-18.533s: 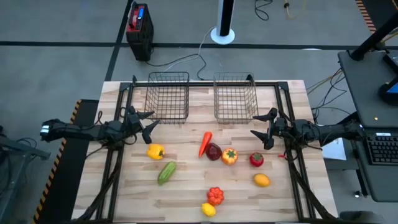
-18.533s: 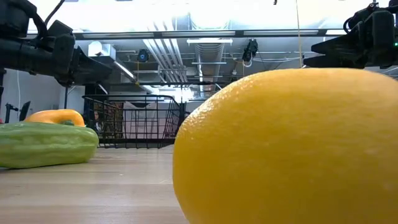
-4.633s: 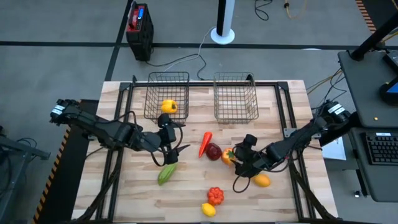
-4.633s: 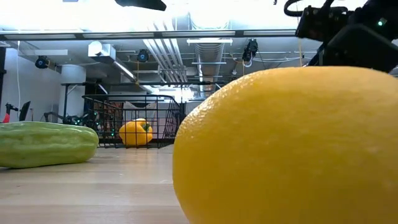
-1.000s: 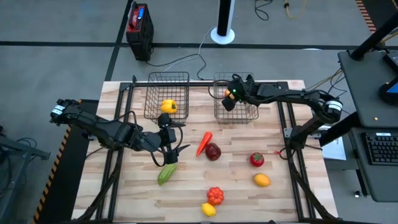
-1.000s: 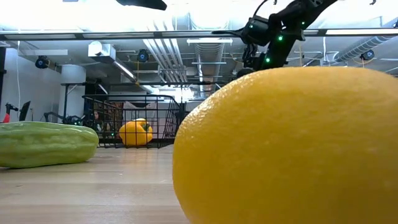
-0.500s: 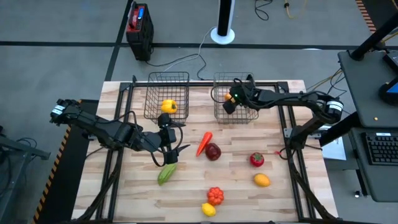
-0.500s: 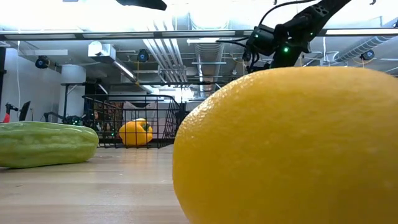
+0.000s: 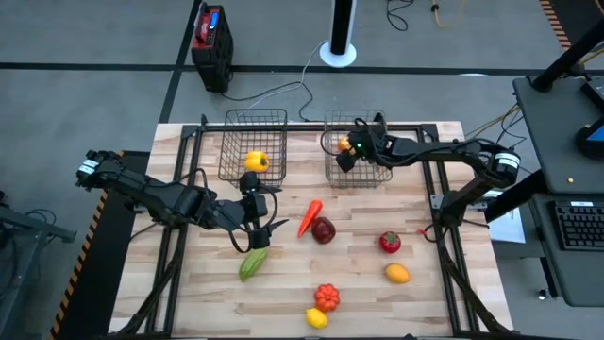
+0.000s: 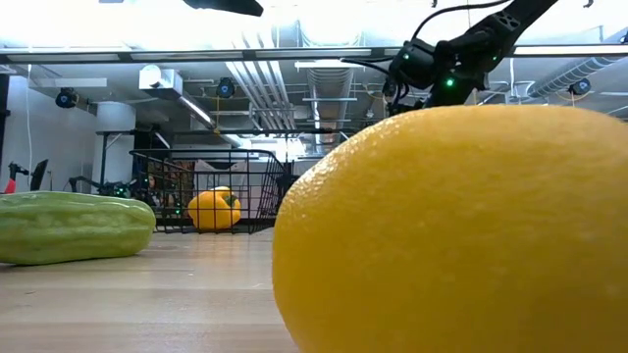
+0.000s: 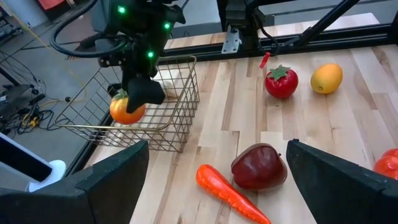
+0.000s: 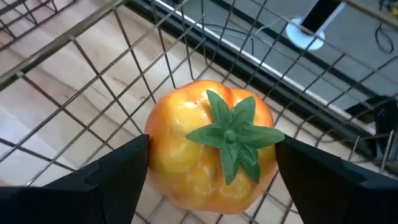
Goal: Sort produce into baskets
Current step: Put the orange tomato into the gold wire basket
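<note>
Item: orange tomato [image 12: 211,144], green calyx up. Now lowered inside the right basket [image 9: 357,151] at the bench's far edge, between the wide-parted fingers of the right gripper [image 9: 345,151]; a second back, carried higher above the rim. Contact with the fingers not discernible; release judged done or imminent.

Item: yellow pepper [image 9: 255,161], lying in the left basket [image 9: 253,146].

Item: left gripper [image 9: 257,233], spread wide, empty, now still above the cucumber [image 9: 252,263] toward the bench's near-left.

Remaining on bench: carrot [image 9: 309,216], apple [image 9: 324,229], others.

A pepper [image 9: 255,161] lies in the left basket [image 9: 229,124], a tomato [image 9: 344,145] in the right basket [image 9: 377,127].
</note>
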